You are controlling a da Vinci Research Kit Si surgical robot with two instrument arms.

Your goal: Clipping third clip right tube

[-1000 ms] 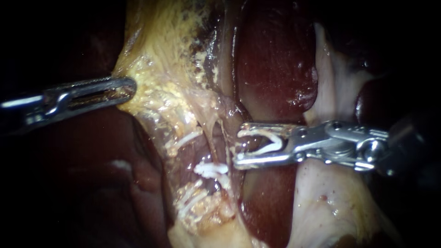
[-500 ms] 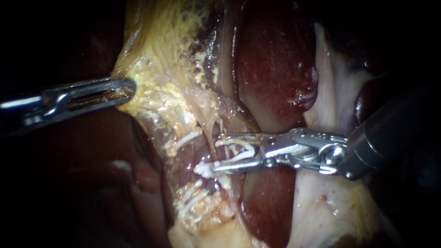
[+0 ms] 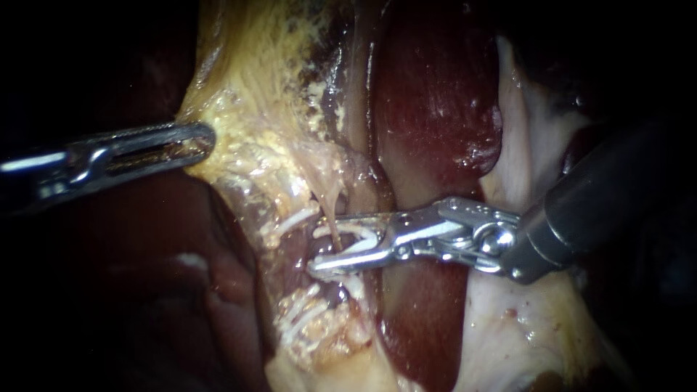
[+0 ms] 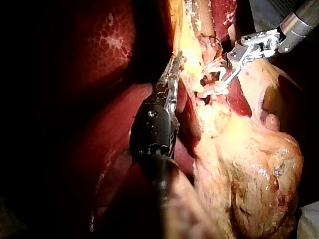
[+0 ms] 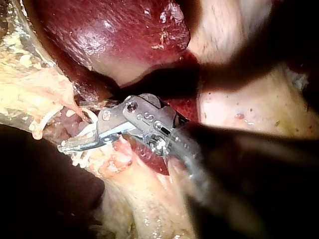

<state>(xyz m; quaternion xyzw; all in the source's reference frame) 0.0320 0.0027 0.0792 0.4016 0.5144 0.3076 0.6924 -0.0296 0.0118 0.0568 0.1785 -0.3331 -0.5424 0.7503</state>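
- Behind everything we see the liver, a dark red, glossy lobe in the upper centre of the endoscope frame. More of it lies in shadow at the lower left.
- From the upper left down to the lower centre runs a sheet of yellow fatty tissue, drawn taut towards the left.
- At the lower right we see pale tissue, lying under the shaft of our right instrument.
- Our right instrument comes in from the right edge, its dark shaft slanting down to a metal hinge at centre right. Its jaws reach the middle of the frame and stand narrowly apart, holding a white clip between them.
- Our left instrument comes in from the left edge at mid-height. Its jaws lie together and pinch the edge of the yellow fatty tissue.
- At the centre of the frame the tube, a thin tan strand, runs down between the right instrument's jaws, inside the spread arms of the white clip.
- Just left of the tube sits a second clip.
- Below the jaws, at the lower centre, lies a cluster of white clips.
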